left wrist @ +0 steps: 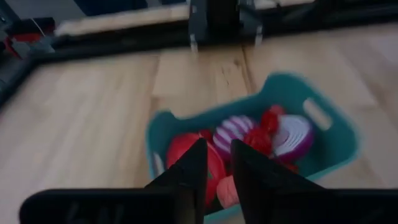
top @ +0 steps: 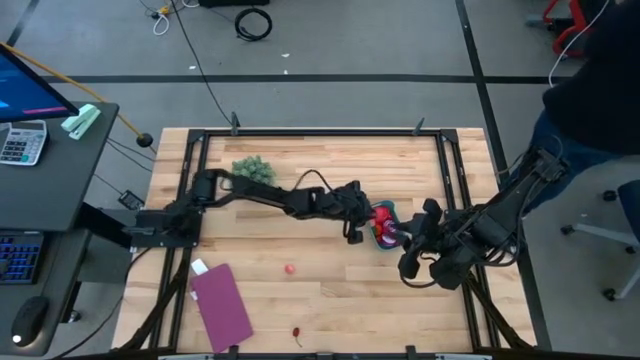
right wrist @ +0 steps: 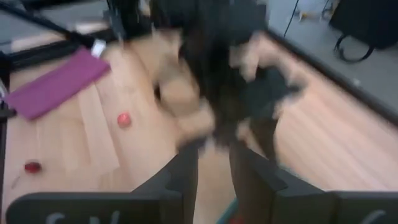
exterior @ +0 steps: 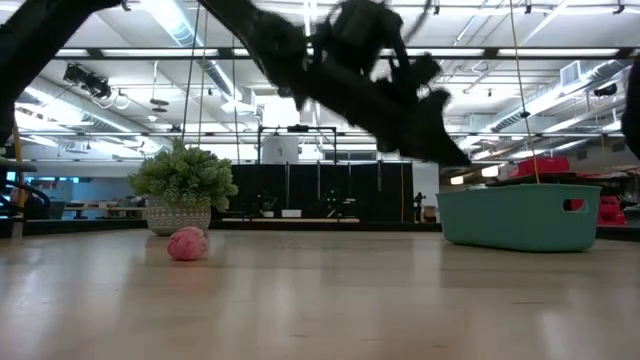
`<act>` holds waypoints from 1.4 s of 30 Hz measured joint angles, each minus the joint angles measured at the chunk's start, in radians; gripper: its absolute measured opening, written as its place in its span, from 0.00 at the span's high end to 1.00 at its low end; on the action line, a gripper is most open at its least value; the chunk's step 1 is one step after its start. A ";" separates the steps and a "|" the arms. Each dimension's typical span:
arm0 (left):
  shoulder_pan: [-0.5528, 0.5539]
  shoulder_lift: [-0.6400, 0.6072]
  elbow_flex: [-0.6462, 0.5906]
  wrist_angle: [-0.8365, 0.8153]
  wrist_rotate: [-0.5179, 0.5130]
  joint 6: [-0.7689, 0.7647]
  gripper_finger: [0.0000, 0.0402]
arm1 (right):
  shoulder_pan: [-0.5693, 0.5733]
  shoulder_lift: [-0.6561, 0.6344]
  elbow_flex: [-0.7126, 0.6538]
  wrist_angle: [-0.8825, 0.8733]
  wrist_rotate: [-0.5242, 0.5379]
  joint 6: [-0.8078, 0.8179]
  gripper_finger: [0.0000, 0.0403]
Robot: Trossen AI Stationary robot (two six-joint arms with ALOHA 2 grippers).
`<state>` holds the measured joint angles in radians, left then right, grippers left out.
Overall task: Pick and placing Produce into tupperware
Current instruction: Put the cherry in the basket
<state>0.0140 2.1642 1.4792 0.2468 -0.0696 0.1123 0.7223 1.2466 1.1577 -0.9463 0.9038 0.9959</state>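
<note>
Over on the left of the pale wooden desk (top: 320, 290) lies a flat purple rectangular sheet (top: 221, 303), and beyond it, toward the far edge, a bushy green leafy clump (top: 254, 168); neither belongs in the job.

Moving right, two pieces of the small toy produce are not yet packed: a little round pinkish-red fruit (top: 289, 269) lies out on the open boards, and a small dark red piece with a thin stem (top: 297, 332) sits near the front edge.

Further right, the left gripper (left wrist: 216, 163) hangs just above the small teal-green rectangular plastic tub (left wrist: 333, 124), its fingers drawn close with only a narrow gap and nothing between them. The tub already holds a heap: red pieces, a purple-and-white striped ball (left wrist: 232, 130) and a purple-and-white slice.

Right of the tub, the right gripper (right wrist: 213, 163) hovers beside it, fingers a little apart and empty.

By my reckoning most of the work is finished, with those two loose pieces left to fetch.
</note>
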 joint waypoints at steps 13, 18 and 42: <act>0.075 -0.542 0.001 -0.594 -0.034 0.125 0.84 | -0.105 0.144 -0.076 0.294 -0.208 -0.109 0.75; 0.112 -0.727 0.002 -0.624 -0.041 0.135 0.87 | -0.208 0.281 -0.076 0.661 -0.495 -0.406 0.74; 0.153 -0.881 0.000 -0.663 -0.042 0.213 0.92 | -0.378 0.812 -0.016 1.347 -1.163 -1.022 0.56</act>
<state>0.1673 1.2827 1.4789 -0.4159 -0.1115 0.3253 0.3447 2.0581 1.1415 0.4006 -0.2594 -0.0263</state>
